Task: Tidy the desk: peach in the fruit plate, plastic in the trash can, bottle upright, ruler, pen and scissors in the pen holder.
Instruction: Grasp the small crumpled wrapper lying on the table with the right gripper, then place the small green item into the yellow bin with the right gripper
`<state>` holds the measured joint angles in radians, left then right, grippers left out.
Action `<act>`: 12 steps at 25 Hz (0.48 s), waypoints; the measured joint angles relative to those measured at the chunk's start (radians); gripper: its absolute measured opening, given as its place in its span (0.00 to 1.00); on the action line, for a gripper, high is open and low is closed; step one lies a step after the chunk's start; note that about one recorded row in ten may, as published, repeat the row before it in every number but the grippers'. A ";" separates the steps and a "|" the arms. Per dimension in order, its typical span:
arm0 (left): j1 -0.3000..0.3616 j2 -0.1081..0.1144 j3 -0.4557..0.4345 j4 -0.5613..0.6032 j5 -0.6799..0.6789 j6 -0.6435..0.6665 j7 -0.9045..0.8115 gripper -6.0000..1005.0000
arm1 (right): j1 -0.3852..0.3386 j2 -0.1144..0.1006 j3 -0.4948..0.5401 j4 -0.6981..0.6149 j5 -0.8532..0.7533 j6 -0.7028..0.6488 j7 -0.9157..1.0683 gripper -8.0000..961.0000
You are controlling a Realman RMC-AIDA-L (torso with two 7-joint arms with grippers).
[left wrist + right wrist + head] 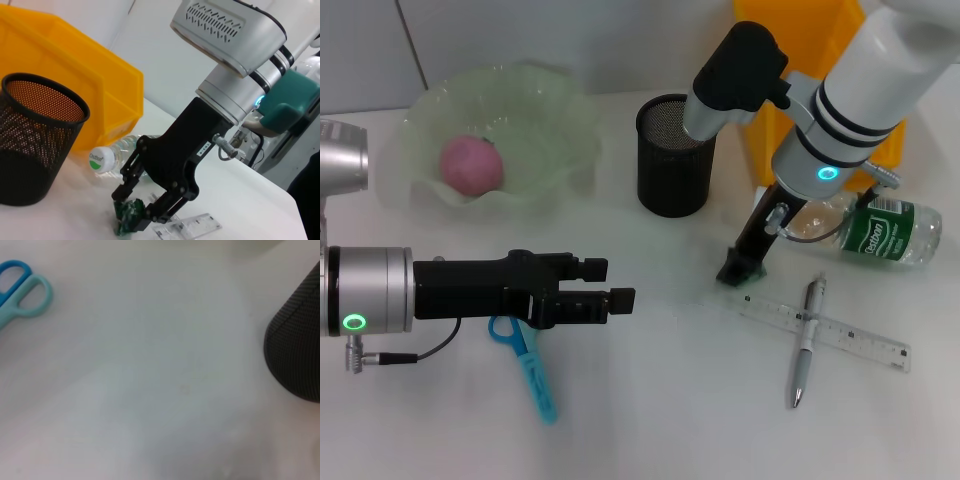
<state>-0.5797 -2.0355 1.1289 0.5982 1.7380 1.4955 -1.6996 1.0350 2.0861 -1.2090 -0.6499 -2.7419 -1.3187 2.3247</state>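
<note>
Nearest me, low left of the head view, my left tool hangs level over the bench, fingers parted and carrying nothing. It sits right above the scissors, blue handles peeking out under it, so I read it as lined up for that pick later.

Low right, the pen lies crossed over the ruler; both untouched, both waiting for the holder.

Middle of the frame is where the work is. My right tool is down at the bench, fingers still closing around the plastic, a crumpled green scrap just beside the ruler's end. The arm comes in steep from the upper right, which keeps it off the bottle lying on its side just behind.

Farther back: the holder stands upright at centre top, empty as far as I can see into it. The yellow bin behind it I take for the trash can, a short carry away.

Upper left, the peach already rests in the plate.
</note>
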 joint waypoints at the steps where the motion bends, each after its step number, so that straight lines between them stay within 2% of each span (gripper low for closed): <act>1: 0.000 0.000 0.000 0.000 0.000 0.000 0.000 0.73 | 0.002 0.000 0.000 0.006 0.000 0.003 0.000 0.64; 5: 0.000 0.000 0.000 0.001 0.000 -0.005 0.000 0.73 | 0.006 0.000 0.000 0.015 0.000 0.006 -0.001 0.47; 12: -0.002 0.001 0.000 0.004 0.000 -0.011 -0.001 0.73 | 0.007 -0.002 0.000 0.016 0.001 0.022 -0.001 0.41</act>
<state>-0.5820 -2.0343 1.1290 0.6023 1.7380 1.4845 -1.7004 1.0419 2.0842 -1.2087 -0.6335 -2.7412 -1.2971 2.3234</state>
